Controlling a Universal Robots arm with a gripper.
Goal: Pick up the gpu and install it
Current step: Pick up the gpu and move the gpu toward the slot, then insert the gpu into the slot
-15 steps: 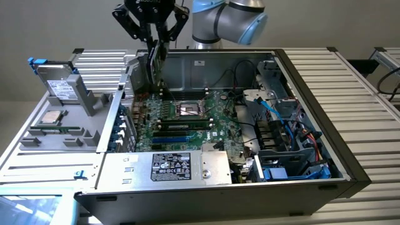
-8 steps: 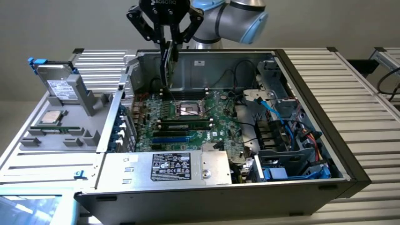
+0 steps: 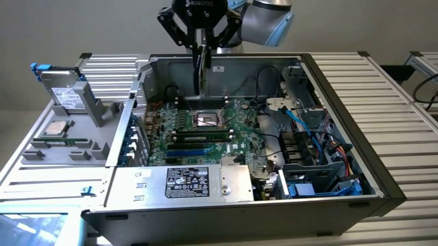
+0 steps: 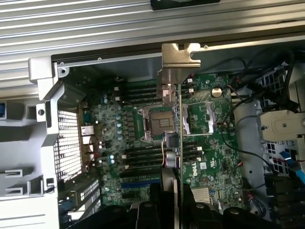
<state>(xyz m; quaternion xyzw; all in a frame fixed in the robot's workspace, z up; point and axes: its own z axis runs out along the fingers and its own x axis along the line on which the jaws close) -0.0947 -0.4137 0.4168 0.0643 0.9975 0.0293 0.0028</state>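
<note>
My gripper (image 3: 200,45) hangs over the open computer case (image 3: 383,169) and is shut on the gpu (image 3: 201,72). The card is held vertically and edge-on, its lower end just above the CPU socket area of the large green motherboard (image 3: 239,136). In the wrist view the gpu (image 4: 179,124) appears as a thin green edge running away from the gripper (image 4: 176,212). Its silver metal bracket (image 4: 180,59) is at the far end and its black cooler (image 4: 167,186) is close to the fingers. Beneath it lies the motherboard (image 4: 217,157) with its empty socket (image 4: 155,125).
A silver hard drive (image 3: 65,92) with a white label stands on the grey fixture tray (image 3: 41,154) at the exterior view's left, with a CPU (image 3: 56,130) lying beside it. The power supply (image 3: 181,183) fills the case's near side. Blue cables and drive bays (image 3: 315,154) crowd its right.
</note>
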